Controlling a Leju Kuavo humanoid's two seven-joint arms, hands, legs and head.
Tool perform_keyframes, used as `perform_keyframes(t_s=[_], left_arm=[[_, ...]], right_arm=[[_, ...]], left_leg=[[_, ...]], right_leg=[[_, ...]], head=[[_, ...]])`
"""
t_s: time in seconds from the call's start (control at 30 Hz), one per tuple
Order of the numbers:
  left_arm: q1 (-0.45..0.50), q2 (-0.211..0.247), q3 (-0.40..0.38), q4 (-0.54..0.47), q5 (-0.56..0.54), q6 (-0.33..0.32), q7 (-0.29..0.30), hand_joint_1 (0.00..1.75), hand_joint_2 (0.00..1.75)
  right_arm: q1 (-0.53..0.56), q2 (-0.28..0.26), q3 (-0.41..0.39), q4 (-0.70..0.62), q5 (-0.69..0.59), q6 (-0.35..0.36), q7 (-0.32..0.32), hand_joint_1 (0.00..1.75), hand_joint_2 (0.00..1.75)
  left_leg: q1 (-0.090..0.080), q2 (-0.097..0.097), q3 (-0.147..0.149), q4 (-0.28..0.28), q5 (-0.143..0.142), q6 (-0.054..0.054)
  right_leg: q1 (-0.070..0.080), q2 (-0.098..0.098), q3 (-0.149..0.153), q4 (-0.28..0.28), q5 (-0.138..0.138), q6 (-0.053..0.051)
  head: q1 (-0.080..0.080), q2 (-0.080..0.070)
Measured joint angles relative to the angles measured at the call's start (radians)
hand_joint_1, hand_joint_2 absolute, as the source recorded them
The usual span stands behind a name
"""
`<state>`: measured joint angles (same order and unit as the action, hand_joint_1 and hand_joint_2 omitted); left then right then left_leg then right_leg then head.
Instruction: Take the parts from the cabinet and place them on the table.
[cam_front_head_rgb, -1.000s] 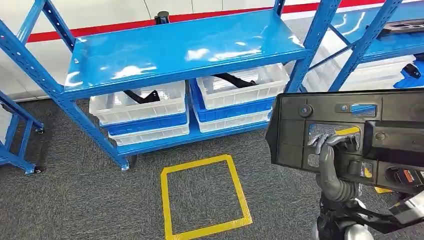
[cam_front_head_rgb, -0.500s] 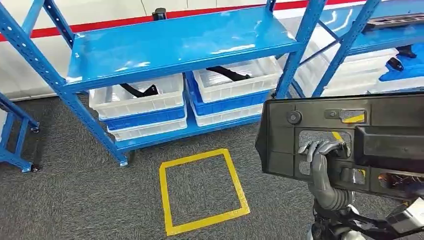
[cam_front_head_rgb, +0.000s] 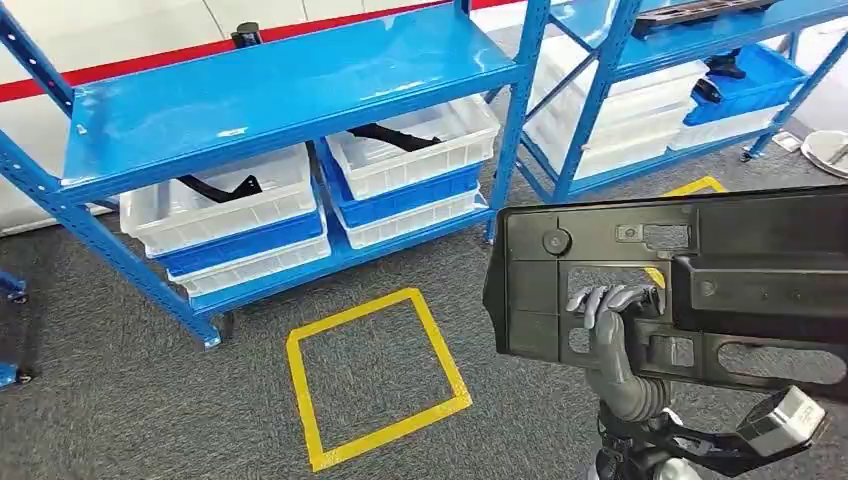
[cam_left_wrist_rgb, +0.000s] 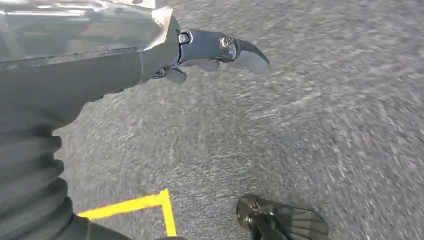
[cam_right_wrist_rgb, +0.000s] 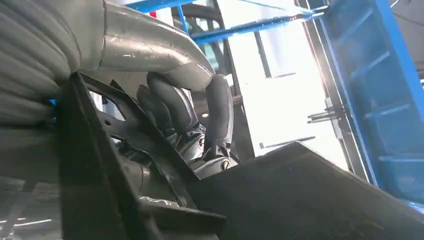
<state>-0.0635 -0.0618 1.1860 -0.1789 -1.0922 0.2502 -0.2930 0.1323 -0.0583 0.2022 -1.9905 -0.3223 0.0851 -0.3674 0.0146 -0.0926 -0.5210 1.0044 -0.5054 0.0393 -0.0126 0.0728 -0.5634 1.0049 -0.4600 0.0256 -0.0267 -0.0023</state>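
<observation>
Right hand (cam_front_head_rgb: 612, 322) gripping black part (cam_front_head_rgb: 690, 275), left hand (cam_left_wrist_rgb: 150, 55) seemingly empty

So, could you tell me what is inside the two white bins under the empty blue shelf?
Each white bin holds a black strap-like part. The blue shelf covers their rear portions.

Grey carpet floor (cam_front_head_rgb: 120, 400) with a yellow tape square (cam_front_head_rgb: 372, 374) marked on it, just in front of the rack's lower shelf edge. A second piece of yellow tape (cam_front_head_rgb: 700, 186) shows on the floor farther right, partly hidden. Red stripe (cam_front_head_rgb: 110, 72) runs across the white wall (cam_front_head_rgb: 100, 25) behind. A round silver object (cam_front_head_rgb: 828, 150) lies on the floor at the far right edge; what it is cannot be told.
</observation>
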Motion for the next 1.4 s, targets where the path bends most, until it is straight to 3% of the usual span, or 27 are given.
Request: perform_keyframes(t_s=[0.03,0.13,0.17,0.2,0.23,0.3,0.33,0.4,0.47,0.5,0.57,0.63,0.67,0.7,0.73,0.8,0.83,0.9,0.97,1.0,1.03,1.13,1.17,1.23,1.27,1.33,1.4], left_arm=[[0.001,-0.002,0.001,0.000,0.002,-0.001,-0.003,0.00,1.75],[0.001,0.002,0.003,-0.001,0.005,-0.012,-0.010,0.00,1.75],[0.000,0.002,0.003,-0.001,0.005,-0.016,-0.016,0.00,1.75],[0.000,0.001,0.003,-0.001,0.004,-0.019,-0.019,0.00,1.75],[0.000,0.001,0.003,-0.002,0.004,-0.020,-0.023,0.00,1.75],[0.003,0.000,0.005,-0.002,0.006,-0.024,-0.025,0.00,1.75],[0.003,-0.002,0.005,-0.002,0.006,-0.027,-0.026,0.00,1.75],[0.003,-0.005,0.004,-0.002,0.004,-0.029,-0.026,0.00,1.75],[0.000,-0.010,0.004,-0.002,0.002,-0.031,-0.025,0.00,1.75],[-0.002,-0.010,0.004,-0.002,0.000,-0.031,-0.025,0.00,1.75],[-0.003,-0.011,0.003,-0.004,-0.003,-0.031,-0.025,0.00,1.75],[-0.005,-0.012,0.003,-0.005,-0.002,-0.031,-0.025,0.00,1.75],[-0.005,-0.013,0.003,-0.005,-0.002,-0.031,-0.025,0.00,1.75],[-0.006,-0.014,0.003,-0.005,-0.002,-0.031,-0.025,0.00,1.75],[-0.005,-0.016,0.003,-0.005,0.000,-0.031,-0.025,0.00,1.75],[-0.002,-0.016,0.004,-0.005,0.006,-0.031,-0.025,0.00,1.75],[-0.002,-0.016,0.005,-0.005,0.009,-0.031,-0.025,0.00,1.75],[-0.002,-0.018,0.005,-0.005,0.013,-0.031,-0.025,0.00,1.75],[-0.002,-0.019,0.005,-0.005,0.013,-0.031,-0.026,0.00,1.75],[-0.002,-0.018,0.005,-0.006,0.013,-0.031,-0.026,0.00,1.75],[-0.003,-0.017,0.005,-0.006,0.013,-0.031,-0.026,0.00,1.75],[-0.002,-0.018,0.005,-0.008,0.014,-0.030,-0.027,0.00,1.75],[-0.004,-0.021,0.005,-0.008,0.014,-0.030,-0.028,0.00,1.75],[-0.006,-0.023,0.005,-0.009,0.014,-0.029,-0.028,0.00,1.75],[-0.004,-0.023,0.005,-0.010,0.014,-0.030,-0.028,0.00,1.75],[-0.003,-0.024,0.005,-0.010,0.013,-0.031,-0.028,0.00,1.75],[-0.003,-0.024,0.005,-0.010,0.013,-0.031,-0.028,0.00,1.75]], right_arm=[[-0.006,0.001,0.005,0.005,0.000,0.001,0.000,1.75,1.75],[-0.008,0.008,0.022,0.016,0.003,0.009,0.000,1.75,1.75],[-0.008,0.008,0.028,0.020,0.005,0.011,0.002,1.75,1.75],[-0.013,0.008,0.031,0.023,0.006,0.012,0.002,1.75,1.75],[-0.020,0.008,0.039,0.027,0.012,0.012,0.005,1.75,1.75],[-0.025,0.009,0.051,0.033,0.019,0.012,0.009,1.75,1.75],[-0.025,0.008,0.057,0.036,0.021,0.012,0.010,1.75,1.75],[-0.025,0.007,0.063,0.038,0.021,0.010,0.011,1.75,1.75],[-0.026,0.005,0.065,0.037,0.021,0.004,0.011,1.75,1.75],[-0.028,0.005,0.066,0.037,0.021,0.001,0.011,1.75,1.75],[-0.027,0.004,0.068,0.034,0.021,-0.003,0.012,1.75,1.75],[-0.025,0.001,0.068,0.034,0.021,-0.005,0.013,1.75,1.75],[-0.025,0.001,0.068,0.032,0.021,-0.005,0.013,1.75,1.75],[-0.026,0.001,0.068,0.029,0.021,-0.006,0.012,1.75,1.75],[-0.027,0.001,0.069,0.029,0.021,-0.007,0.012,1.75,1.75],[-0.025,0.001,0.070,0.029,0.021,-0.007,0.012,1.75,1.75],[-0.024,0.000,0.069,0.029,0.021,-0.007,0.012,1.75,1.75],[-0.024,-0.001,0.069,0.029,0.021,-0.007,0.012,1.75,1.75],[-0.024,-0.001,0.069,0.029,0.021,-0.007,0.012,1.75,1.75],[-0.024,-0.001,0.069,0.028,0.021,-0.007,0.012,1.75,1.75],[-0.027,-0.001,0.069,0.028,0.021,-0.007,0.013,1.75,1.75],[-0.024,-0.001,0.069,0.028,0.021,-0.007,0.013,1.75,1.75],[-0.024,-0.002,0.069,0.026,0.021,-0.007,0.013,1.75,1.75],[-0.026,-0.004,0.070,0.024,0.021,-0.007,0.012,1.75,1.75],[-0.027,-0.003,0.070,0.024,0.021,-0.007,0.013,1.75,1.75],[-0.023,-0.004,0.071,0.024,0.021,-0.007,0.013,1.75,1.75],[-0.020,-0.004,0.070,0.024,0.021,-0.007,0.013,1.75,1.75]], left_leg=[[-0.004,0.013,-0.004,-0.005,0.005,-0.004],[-0.015,0.045,-0.001,-0.014,0.018,0.008],[-0.002,0.062,0.001,-0.037,0.035,0.007],[-0.005,0.070,-0.002,-0.044,0.040,0.012],[-0.005,0.088,-0.007,-0.043,0.044,0.014],[-0.007,0.118,-0.016,-0.043,0.049,0.013],[-0.007,0.134,-0.021,-0.042,0.052,0.011],[-0.007,0.159,-0.024,-0.041,0.055,0.008],[-0.005,0.179,-0.025,-0.034,0.055,0.003],[-0.012,0.189,-0.026,-0.025,0.052,-0.005],[-0.015,0.203,-0.025,-0.022,0.051,-0.016],[-0.012,0.222,-0.022,-0.025,0.056,-0.024],[-0.006,0.210,-0.026,-0.021,0.050,-0.034],[-0.003,0.152,-0.036,0.006,0.016,-0.042],[-0.002,0.115,-0.060,0.066,-0.034,-0.043],[-0.002,0.092,-0.131,0.237,-0.121,-0.044],[-0.002,0.091,-0.154,0.292,-0.137,-0.042],[-0.002,0.090,-0.131,0.257,-0.095,-0.036],[-0.002,0.069,-0.035,0.077,-0.004,-0.025],[-0.002,0.018,0.005,-0.004,0.016,-0.016],[0.001,-0.015,0.013,-0.021,0.008,-0.013],[-0.011,0.021,0.008,-0.021,0.013,-0.007],[-0.005,0.039,0.009,-0.037,0.025,0.001],[-0.003,0.067,0.009,-0.050,0.036,0.012],[-0.006,0.087,0.006,-0.050,0.036,0.013],[-0.008,0.121,0.001,-0.049,0.037,0.013],[-0.008,0.150,0.001,-0.049,0.038,0.012]], right_leg=[[-0.002,0.008,-0.003,0.001,0.003,0.004],[-0.010,0.041,-0.017,-0.010,0.022,0.033],[-0.006,0.019,-0.023,0.004,0.016,0.031],[-0.002,-0.024,-0.046,0.034,-0.010,0.024],[-0.002,-0.047,-0.077,0.101,-0.049,0.017],[-0.005,-0.061,-0.143,0.264,-0.119,0.017],[-0.006,-0.062,-0.156,0.313,-0.133,0.024],[-0.010,-0.069,-0.100,0.243,-0.106,0.046],[-0.013,-0.107,0.028,0.037,-0.047,0.066],[-0.011,-0.157,0.059,-0.029,-0.048,0.056],[-0.004,-0.134,0.050,-0.021,-0.035,0.031],[-0.002,-0.116,0.042,-0.020,-0.029,0.018],[-0.015,-0.105,0.043,-0.024,-0.021,0.006],[-0.017,-0.094,0.041,-0.023,-0.015,-0.003],[-0.016,-0.087,0.035,-0.023,-0.009,-0.012],[-0.011,-0.064,0.022,-0.022,-0.002,-0.018],[-0.009,-0.052,0.018,-0.021,0.002,-0.019],[-0.007,-0.024,0.014,-0.020,0.007,-0.017],[-0.006,0.004,0.016,-0.020,0.010,-0.012],[-0.009,0.015,0.015,-0.020,0.012,-0.009],[0.002,0.024,0.007,-0.017,0.016,-0.002],[-0.014,0.062,-0.009,-0.023,0.031,0.021],[-0.003,0.073,-0.024,-0.025,0.035,0.029],[0.002,-0.029,-0.054,0.044,-0.012,0.019],[0.000,-0.053,-0.092,0.131,-0.056,0.016],[-0.004,-0.061,-0.157,0.291,-0.120,0.018],[-0.010,-0.065,-0.138,0.284,-0.111,0.038]], head=[[0.000,0.000],[-0.006,0.000],[-0.003,0.000],[-0.002,0.000],[0.004,0.000],[0.008,0.000],[0.011,0.000],[0.011,0.000],[0.012,0.000],[0.013,0.000],[0.010,0.000],[0.011,0.000],[0.011,0.000],[0.009,0.000],[0.009,0.000],[0.009,0.000],[0.009,0.000],[0.008,0.000],[0.008,0.000],[0.009,0.000],[0.012,0.000],[0.010,0.000],[0.011,0.000],[0.019,0.000],[0.023,0.000],[0.023,0.000],[0.024,0.000]])
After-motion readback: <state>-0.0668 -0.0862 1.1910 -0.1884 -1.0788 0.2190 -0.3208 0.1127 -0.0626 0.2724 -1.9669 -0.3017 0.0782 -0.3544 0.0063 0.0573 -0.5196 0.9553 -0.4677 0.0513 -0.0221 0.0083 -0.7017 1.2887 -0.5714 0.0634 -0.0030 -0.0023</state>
